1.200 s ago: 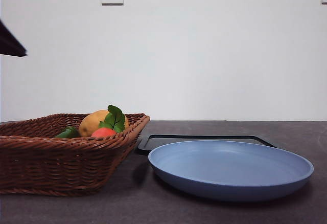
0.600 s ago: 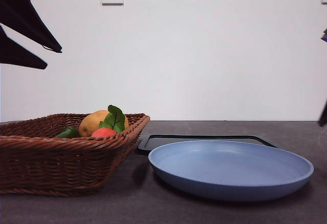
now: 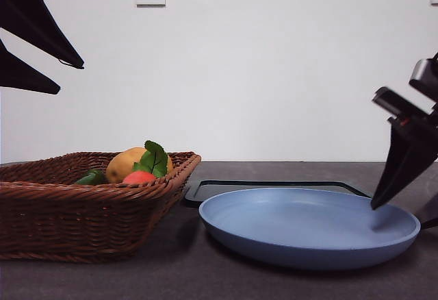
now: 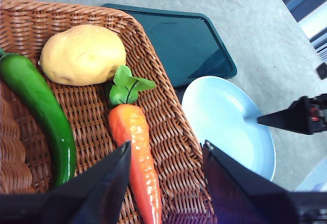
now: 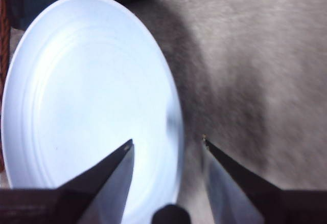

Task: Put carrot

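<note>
The left gripper (image 4: 166, 155) hangs above the near right part of the brown woven wicker basket (image 4: 173, 132), its two black jaws spread wide with nothing between them. In the front view it shows as two dark pointed tips at the upper left (image 3: 68, 74), well above the basket (image 3: 82, 211). Directly under it lies the small glossy red-orange toy carrot (image 4: 135, 157), flat on the basket floor along the right wall, its tuft of green leaves (image 4: 127, 87) at the far end. In the front view only a bit of its orange body (image 3: 139, 177) and the leaves (image 3: 153, 158) rise above the rim. Just past the leaves sits the rounded yellow-brown potato (image 4: 83, 54), and left of the carrot lies a long glossy green pepper (image 4: 43, 114).

The right gripper (image 5: 166, 143) has its jaws open wide and empty, straddling the right rim of the round pale blue plate (image 5: 76, 106). In the front view it is the dark pointed shape at the right edge (image 3: 393, 177), its tip low over the plate's right rim (image 3: 404, 221).

The plate stands on the dark grey desk (image 3: 205, 279) just right of the basket. Behind it lies a flat dark tray (image 3: 274, 185), its corner near the basket.
</note>
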`<state>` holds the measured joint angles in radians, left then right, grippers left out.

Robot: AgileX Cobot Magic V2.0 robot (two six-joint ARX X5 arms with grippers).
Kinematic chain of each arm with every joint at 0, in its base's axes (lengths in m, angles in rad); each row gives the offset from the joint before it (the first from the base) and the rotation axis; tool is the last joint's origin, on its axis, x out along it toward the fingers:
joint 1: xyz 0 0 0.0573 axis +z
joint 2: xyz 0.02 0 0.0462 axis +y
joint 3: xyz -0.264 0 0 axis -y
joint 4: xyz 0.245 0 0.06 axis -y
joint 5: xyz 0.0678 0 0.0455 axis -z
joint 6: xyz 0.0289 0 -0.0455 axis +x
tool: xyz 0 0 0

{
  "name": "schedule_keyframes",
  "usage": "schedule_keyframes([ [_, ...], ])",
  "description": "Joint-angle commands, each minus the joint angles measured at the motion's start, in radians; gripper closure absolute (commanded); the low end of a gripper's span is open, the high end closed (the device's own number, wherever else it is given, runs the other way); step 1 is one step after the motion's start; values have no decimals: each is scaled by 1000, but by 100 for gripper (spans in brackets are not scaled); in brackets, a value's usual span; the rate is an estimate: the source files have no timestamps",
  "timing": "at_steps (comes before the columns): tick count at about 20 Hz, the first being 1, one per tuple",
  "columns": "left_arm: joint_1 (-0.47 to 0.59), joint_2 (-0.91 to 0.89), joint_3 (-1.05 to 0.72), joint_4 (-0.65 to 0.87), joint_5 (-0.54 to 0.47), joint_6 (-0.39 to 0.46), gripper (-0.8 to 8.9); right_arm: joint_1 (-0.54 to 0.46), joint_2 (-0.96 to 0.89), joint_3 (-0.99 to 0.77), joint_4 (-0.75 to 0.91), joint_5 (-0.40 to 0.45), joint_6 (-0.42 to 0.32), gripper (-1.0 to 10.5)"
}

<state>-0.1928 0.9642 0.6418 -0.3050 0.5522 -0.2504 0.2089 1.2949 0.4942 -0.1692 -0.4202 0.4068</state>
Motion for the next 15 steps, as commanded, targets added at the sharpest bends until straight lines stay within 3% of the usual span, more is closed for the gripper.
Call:
schedule_keyframes([
  [1,-5,5,14,16,-1,15,566,11,45,8,34,0,42,767],
  [5,-5,5,14,51,-1,14,566,10,58,8,34,4,50,944],
  [9,-10,5,14,88,-1,14,468,9,49,8,30,-1,86,943],
  [11,-24,5,14,92,-10,11,463,6,21,8,8,0,86,943],
  [15,-117,29,28,72,-146,14,464,-14,-94,9,-86,0,73,943],
])
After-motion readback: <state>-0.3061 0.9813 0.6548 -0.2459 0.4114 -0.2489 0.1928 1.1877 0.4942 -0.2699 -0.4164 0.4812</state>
